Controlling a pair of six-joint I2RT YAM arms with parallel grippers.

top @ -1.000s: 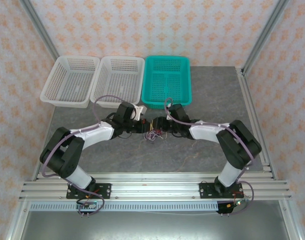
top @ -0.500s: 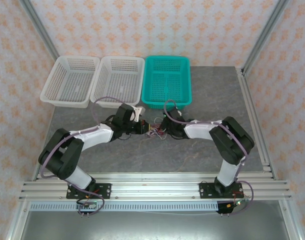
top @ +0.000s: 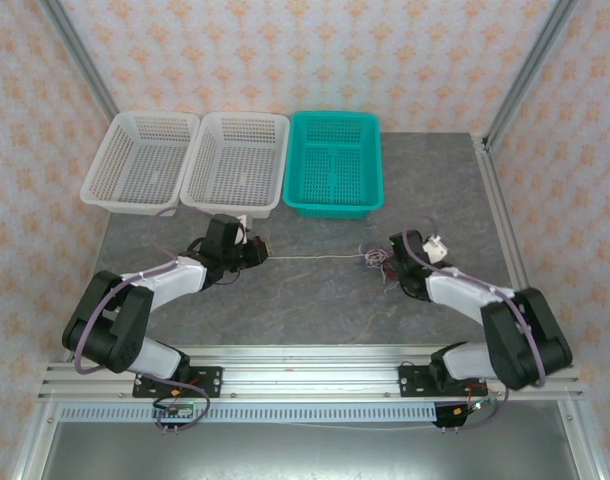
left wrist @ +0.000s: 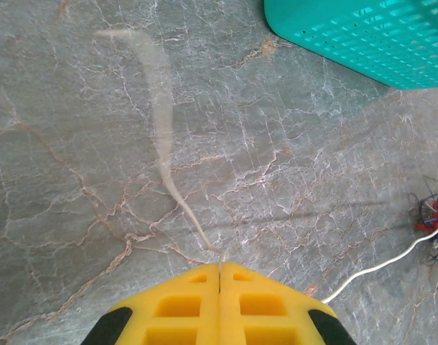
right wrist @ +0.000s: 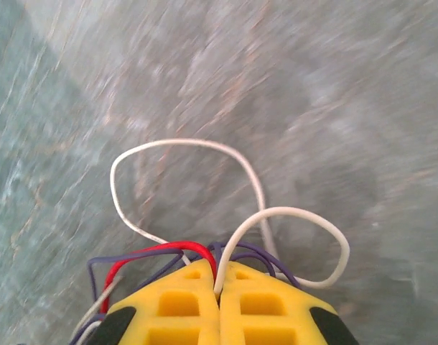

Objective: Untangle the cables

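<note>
Cable in cream-white (top: 315, 258), thin and smooth, is stretched in a nearly straight line across the grey, marble-veined table (top: 315, 310) between the two grippers. One end is pinched by the left gripper (top: 259, 250), whose ribbed yellow fingers (left wrist: 183, 302) are pressed flat together, and a blurred free tail is seen beyond the tips. The tangle (top: 376, 260) (a small wiry knot) is clamped by the right gripper (top: 391, 264), its yellow jaws closed. There the red cable (right wrist: 158, 251) and dark purple cable (right wrist: 266, 253) are bunched at the tips, and two rounded cream loops are thrown forward. A teal perforated plastic basket (top: 335, 207) is set behind, beside two white baskets (top: 230, 203).
</note>
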